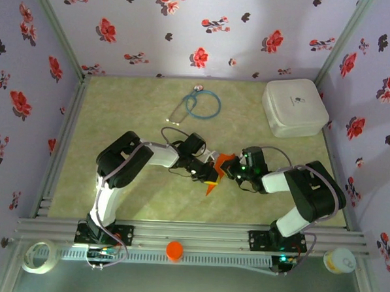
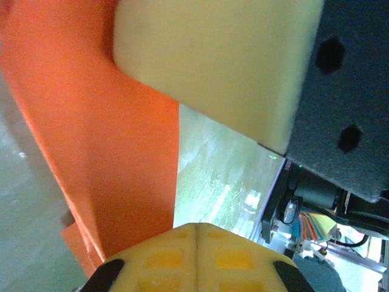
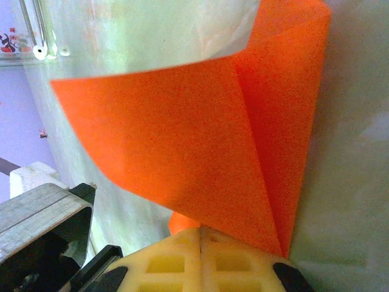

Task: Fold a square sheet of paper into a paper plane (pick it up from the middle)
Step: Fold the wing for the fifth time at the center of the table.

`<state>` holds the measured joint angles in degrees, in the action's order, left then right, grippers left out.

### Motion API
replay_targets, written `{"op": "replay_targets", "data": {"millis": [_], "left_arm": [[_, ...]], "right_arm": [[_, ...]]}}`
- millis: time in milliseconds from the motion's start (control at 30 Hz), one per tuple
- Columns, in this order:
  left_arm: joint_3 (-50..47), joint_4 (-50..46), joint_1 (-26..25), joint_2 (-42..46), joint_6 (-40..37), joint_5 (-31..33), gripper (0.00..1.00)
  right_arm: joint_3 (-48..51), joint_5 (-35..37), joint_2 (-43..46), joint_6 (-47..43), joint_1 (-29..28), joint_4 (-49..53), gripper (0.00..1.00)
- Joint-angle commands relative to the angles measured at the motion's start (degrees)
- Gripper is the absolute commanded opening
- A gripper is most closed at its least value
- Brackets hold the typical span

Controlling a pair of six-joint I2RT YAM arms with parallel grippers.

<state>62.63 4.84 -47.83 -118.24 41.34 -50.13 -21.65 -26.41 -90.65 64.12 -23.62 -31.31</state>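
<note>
Top view: the folded paper [image 1: 219,167] sits just past the table's [image 1: 118,109] centre toward 5 o'clock, one flap raised and a point aimed at 6 o'clock. The left gripper [image 1: 203,172] meets it from 9 o'clock and the right gripper [image 1: 232,169] from 3 o'clock, both touching it. A stethoscope [image 1: 198,104] lies at 12 o'clock, well apart from the paper, and a white box [image 1: 295,107] sits in the corner at 2 o'clock. An orange cap [image 1: 174,249] rests on the rail at 6 o'clock, between the two arm bases. A tape roll [image 1: 37,254] lies at 8 o'clock.

Left wrist: the left gripper's [image 2: 196,234] yellow fingers are pressed together at 6 o'clock, only a thin seam between them. The paper [image 2: 115,158] rises from behind their left side toward 11 o'clock. A cream pad [image 2: 213,67] on a black body lies over the paper at 12 o'clock.

Right wrist: the right gripper [image 3: 202,234] is closed, its fingers meeting at 6 o'clock and nipping the paper [image 3: 182,140]. The sheet spreads toward 10 o'clock, and a fold runs from 5 o'clock up to 1 o'clock.
</note>
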Motion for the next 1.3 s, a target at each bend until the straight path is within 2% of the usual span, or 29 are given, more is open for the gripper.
{"op": "replay_targets", "data": {"millis": [0, 167, 567, 767, 967, 1133, 1267], "left_arm": [[-0.3, -5.2, -0.9, -1.2, -3.7, 0.4, 0.03], [-0.7, -11.5, -1.0, 0.6, -8.1, 4.5, 0.03], [-5.5, -18.7, -1.8, 5.5, -13.1, 9.2, 0.03], [-6.8, -19.2, -1.9, 11.4, -13.0, 11.7, 0.02], [-3.0, -14.7, -1.9, 14.9, -9.8, 10.9, 0.02], [0.5, -10.2, -1.9, 11.0, -7.0, 7.2, 0.03], [3.1, -10.4, -2.2, 7.2, -6.9, 5.1, 0.04]], "right_arm": [[2.0, 4.9, -2.9, -0.2, 0.2, 7.8, 0.00], [1.9, 4.9, -3.2, -0.2, 0.2, 7.9, 0.00], [1.9, 5.1, -3.0, -0.3, 0.2, 8.5, 0.00], [1.8, 5.1, -2.4, -0.1, 0.2, 8.6, 0.00], [1.9, 5.2, -2.3, -0.2, 0.2, 9.0, 0.00], [1.8, 5.1, -2.2, -0.2, 0.1, 8.9, 0.00], [1.8, 5.1, -2.2, -0.3, 0.1, 9.0, 0.00]]}}
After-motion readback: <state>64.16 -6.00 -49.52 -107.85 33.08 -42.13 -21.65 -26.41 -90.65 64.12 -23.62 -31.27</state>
